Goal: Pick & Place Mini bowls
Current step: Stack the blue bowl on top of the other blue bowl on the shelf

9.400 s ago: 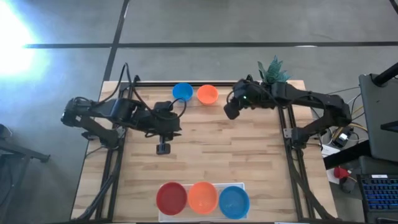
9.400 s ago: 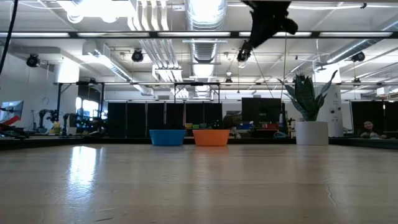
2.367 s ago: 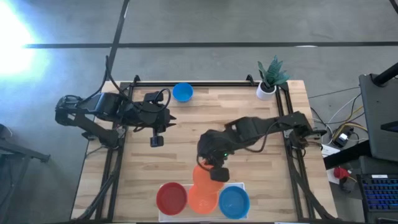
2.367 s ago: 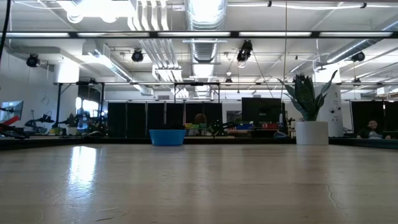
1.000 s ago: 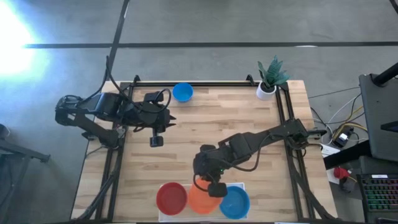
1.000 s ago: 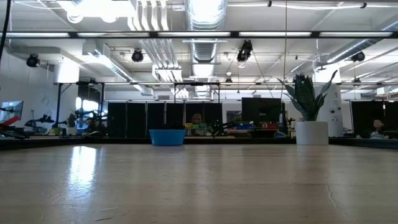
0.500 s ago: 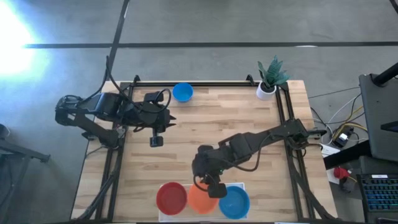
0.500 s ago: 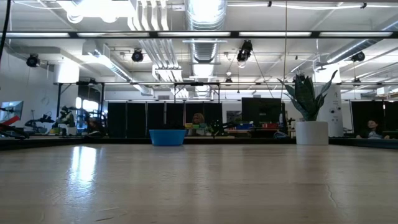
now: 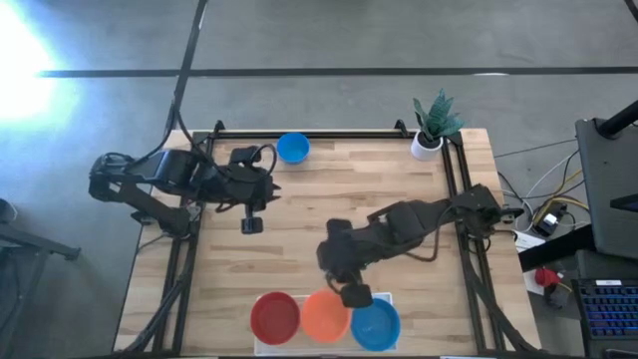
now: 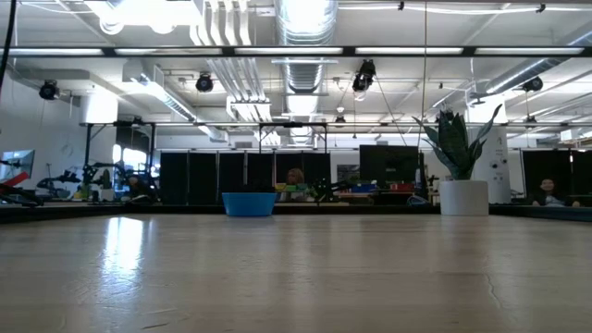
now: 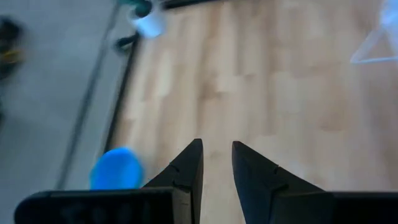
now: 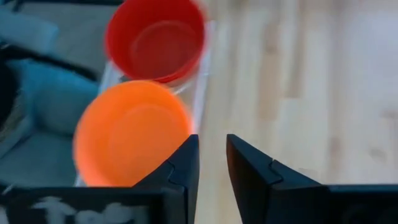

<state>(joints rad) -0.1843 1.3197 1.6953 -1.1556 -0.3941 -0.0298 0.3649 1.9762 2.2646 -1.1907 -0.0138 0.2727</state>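
Observation:
Three mini bowls stand in a row on the white tray (image 9: 388, 297) at the table's near edge: red (image 9: 274, 317), orange (image 9: 324, 315) and blue (image 9: 376, 325). A fourth, blue bowl (image 9: 292, 148) rests on its base at the far edge; it also shows in the low view (image 10: 249, 203). My right gripper (image 9: 355, 295) hangs just behind the orange and near blue bowls, open by a narrow gap and empty; its wrist view shows the orange bowl (image 12: 129, 134) and the red bowl (image 12: 155, 40). My left gripper (image 9: 251, 224) is moving at the left, open by a narrow gap.
A small white pot with a green plant (image 9: 431, 125) stands at the table's far right corner. Black frame rails run along the table's left and right sides. Bare wood (image 9: 329, 189) lies between the two arms.
My right gripper has drawn back from over the orange bowl, a little toward the table's right and far edges. The orange bowl stays on the tray between the red and blue ones and now shows whole.

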